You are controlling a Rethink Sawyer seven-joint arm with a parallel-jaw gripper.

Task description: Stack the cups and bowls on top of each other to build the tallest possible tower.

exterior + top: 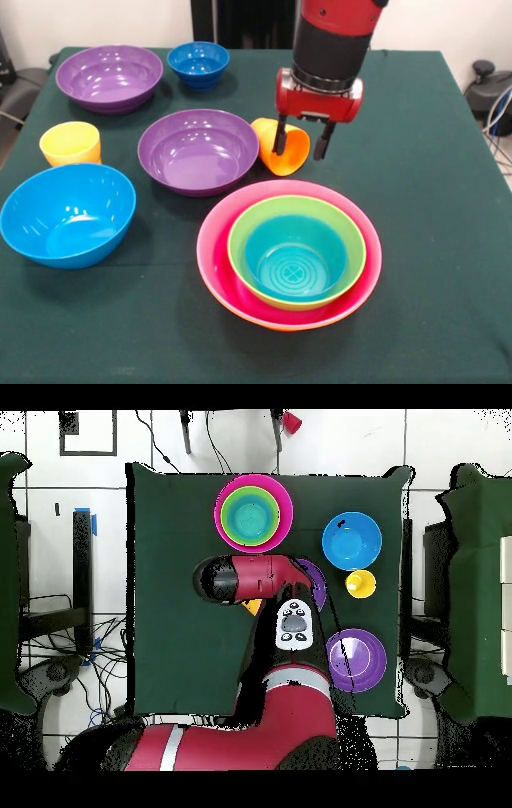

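My gripper (301,150) hangs open over the orange cup (290,158), which lies tipped on its side. One finger (279,138) is in front of the cup's body and the other stands just past its rim. The tower (288,252) is a pink bowl (218,268) with an orange rim under it, holding a green bowl (240,240) with a teal bowl (296,260) inside. Loose bowls: two purple bowls (198,150) (110,76), a small dark-blue bowl (198,64) and a light blue bowl (68,212). The yellow cup (70,142) stands upright. In the overhead view the arm (250,579) hides the gripper.
Everything rests on a dark green tablecloth (432,200). In the overhead view the tower (254,512) sits near the far table edge, with the light blue bowl (352,540), yellow cup (361,583) and a purple bowl (357,659) along the right side.
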